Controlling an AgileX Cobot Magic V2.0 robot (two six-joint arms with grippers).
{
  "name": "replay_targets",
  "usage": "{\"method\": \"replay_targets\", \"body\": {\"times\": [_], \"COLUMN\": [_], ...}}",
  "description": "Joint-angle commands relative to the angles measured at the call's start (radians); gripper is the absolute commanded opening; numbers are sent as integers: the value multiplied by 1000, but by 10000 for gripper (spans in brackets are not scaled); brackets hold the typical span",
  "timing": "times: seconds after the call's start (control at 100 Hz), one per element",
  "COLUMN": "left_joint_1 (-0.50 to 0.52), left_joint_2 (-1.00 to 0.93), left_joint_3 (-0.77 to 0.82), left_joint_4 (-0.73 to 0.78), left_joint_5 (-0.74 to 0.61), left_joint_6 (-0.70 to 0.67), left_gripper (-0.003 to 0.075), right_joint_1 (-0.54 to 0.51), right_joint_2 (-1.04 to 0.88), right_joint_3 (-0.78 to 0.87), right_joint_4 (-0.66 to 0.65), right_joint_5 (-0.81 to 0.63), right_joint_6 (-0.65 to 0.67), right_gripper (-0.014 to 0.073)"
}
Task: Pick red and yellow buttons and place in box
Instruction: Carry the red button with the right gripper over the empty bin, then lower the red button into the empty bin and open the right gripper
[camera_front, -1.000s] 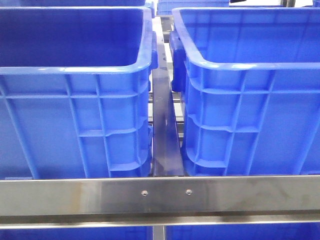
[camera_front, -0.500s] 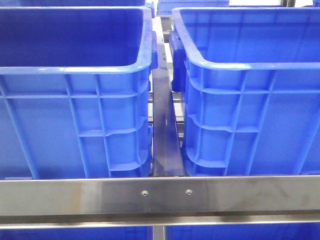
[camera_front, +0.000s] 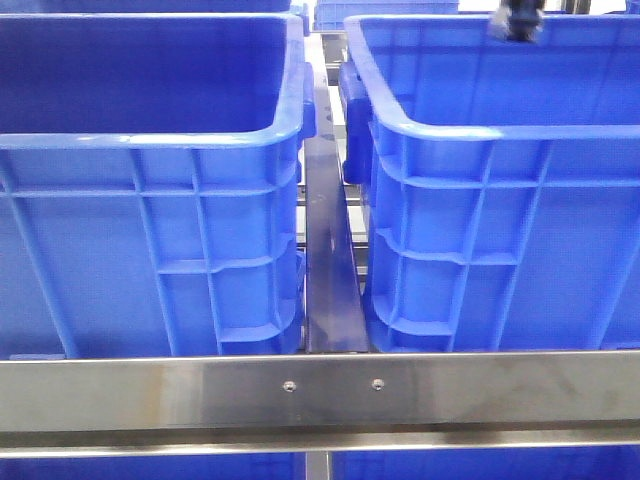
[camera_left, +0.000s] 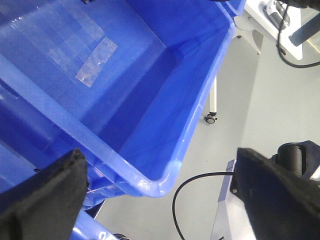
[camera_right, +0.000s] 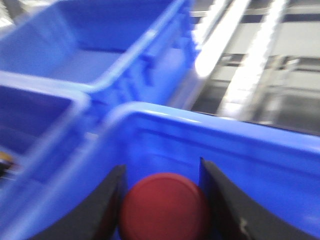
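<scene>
Steel rack rail (camera_front: 320, 390), two blue crates. We grip the red button (camera_right: 164, 207), flat face toward camera, in our right gripper (camera_right: 162, 200) over the box (camera_front: 480, 130); left gripper (camera_left: 160, 195) wide apart, empty.

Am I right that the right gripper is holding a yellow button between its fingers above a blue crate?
Not quite: the button is dark red, not yellow, as the right wrist view shows. The right gripper does hold it between its fingers above a blue crate.

— Front cam sits low behind the steel rail (camera_front: 320, 390), facing 12 o'clock, crates close.
— Left wrist cam looks steeply down over blue crate rims, right one out across them at a shallow angle; blue crates appear in all three.
</scene>
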Motion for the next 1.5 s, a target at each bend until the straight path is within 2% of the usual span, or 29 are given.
{"method": "replay_targets", "body": {"times": [0.0,0.26,0.34,1.11,1.49], "left_joint_1": [-8,-8,-8,-8,-8], "left_joint_2": [-40,-40,-40,-40,-40], "left_joint_3": [-29,-29,-29,-29,-29], "left_joint_4": [-77,-79,-82,-86,-87], "left_joint_5": [-11,-13,-20,-40,-48], "left_joint_6": [3,3,3,3,3], "left_gripper": [574,574,574,574,573], "right_joint_1": [-1,-2,-2,-2,-2], "right_joint_2": [-3,125,164,375,395], "right_joint_3": [-34,-38,-54,-217,-220], "right_joint_4": [76,251,252,252,252], "right_joint_5": [-46,-55,-48,-7,-34], "right_joint_6": [-101,-320,-360,-361,-381], "right_gripper": [274,274,274,274,275]}}
